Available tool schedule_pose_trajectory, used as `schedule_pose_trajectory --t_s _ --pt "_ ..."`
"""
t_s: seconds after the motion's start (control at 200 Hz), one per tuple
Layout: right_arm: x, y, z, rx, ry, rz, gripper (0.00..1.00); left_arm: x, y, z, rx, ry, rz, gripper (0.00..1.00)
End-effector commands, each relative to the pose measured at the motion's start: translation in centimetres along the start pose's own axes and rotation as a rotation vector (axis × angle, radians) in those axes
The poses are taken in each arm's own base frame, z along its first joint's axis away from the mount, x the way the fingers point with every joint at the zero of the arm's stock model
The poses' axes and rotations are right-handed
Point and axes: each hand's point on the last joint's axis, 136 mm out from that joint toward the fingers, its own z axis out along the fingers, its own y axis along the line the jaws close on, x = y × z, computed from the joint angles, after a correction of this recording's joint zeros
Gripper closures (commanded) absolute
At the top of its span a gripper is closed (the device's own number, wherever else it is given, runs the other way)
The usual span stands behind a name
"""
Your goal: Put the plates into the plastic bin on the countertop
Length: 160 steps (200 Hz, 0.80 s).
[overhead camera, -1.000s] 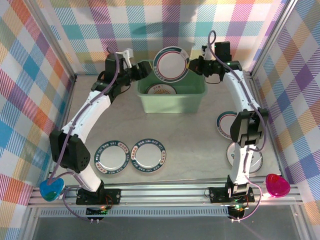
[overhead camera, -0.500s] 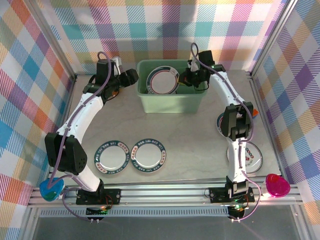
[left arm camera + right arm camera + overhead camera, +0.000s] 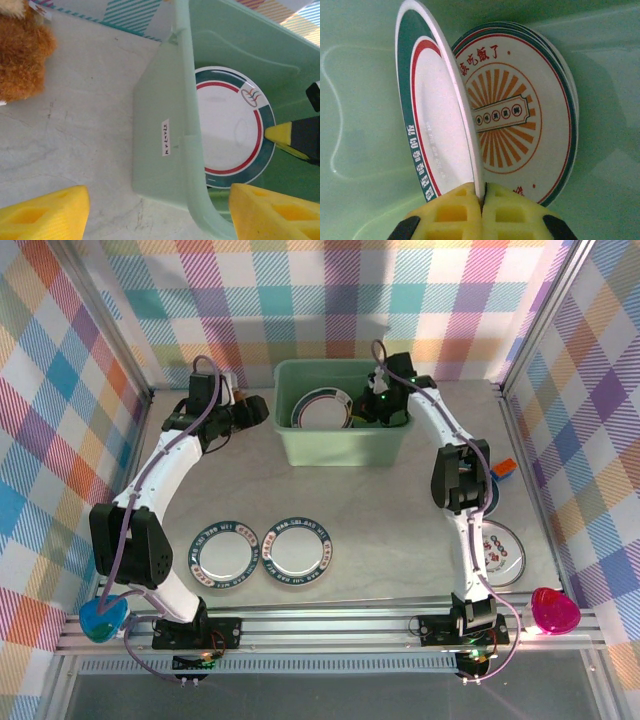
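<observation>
Two dark-rimmed plates [image 3: 222, 553] lie side by side on the countertop [image 3: 400, 530] near the arm bases. A red-dotted plate [image 3: 500, 558] is seen at the right, partly behind the right arm. None of these is yet in the plastic bin [image 3: 345, 448].

Inside the bin a stack of sunburst-centred plates [image 3: 520, 115] is already laid flat; their number cannot be told. One teal-and-red-banded plate [image 3: 437, 125] is held on edge within the bin, just beside that stack, though whether the two touch cannot be told. Its rim is pinched between the closed pads of the right gripper [image 3: 482, 192], and it is not yet released.

The left gripper [image 3: 159, 202] is spread wide and empty, just outside the bin's left wall. In the wrist view the bin's corner lies between its fingers but is not clasped.

The task is judged to be roughly past its midpoint. The step in hand is taken to be the laying down of the banded plate onto the stack. After that, at least three plates are left to be carried from the countertop into the bin.
</observation>
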Motion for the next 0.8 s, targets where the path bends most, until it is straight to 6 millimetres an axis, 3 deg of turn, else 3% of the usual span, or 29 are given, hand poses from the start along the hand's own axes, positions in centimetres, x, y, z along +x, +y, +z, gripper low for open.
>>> schedule_pose_trajectory --t_s 0.0,0.28,0.5,0.56,0.665,0.795 --pt "-0.5 1.2 0.0 -0.026 -0.006 -0.003 1.00 -0.1 -0.4 -1.5 0.023 -0.011 0.028 0.27" --pt "0.0 -0.2 1.0 -0.002 0.022 0.019 1.00 0.8 -0.4 -0.8 0.037 0.027 0.018 0.26" --pt "0.3 -0.8 1.5 0.008 0.041 0.020 0.88 1.2 -0.6 -0.1 0.064 0.050 0.001 0.26" --pt "0.2 -0.7 1.4 0.014 0.039 0.014 0.81 1.3 -0.8 0.1 0.073 0.054 -0.003 0.26" --pt "0.0 -0.2 0.8 0.017 0.032 0.004 0.56 1.3 -1.1 0.4 0.080 0.058 0.001 0.26" --pt "-0.2 0.2 0.1 0.033 0.018 -0.012 0.40 1.4 -1.6 0.7 0.085 0.065 0.013 0.26"
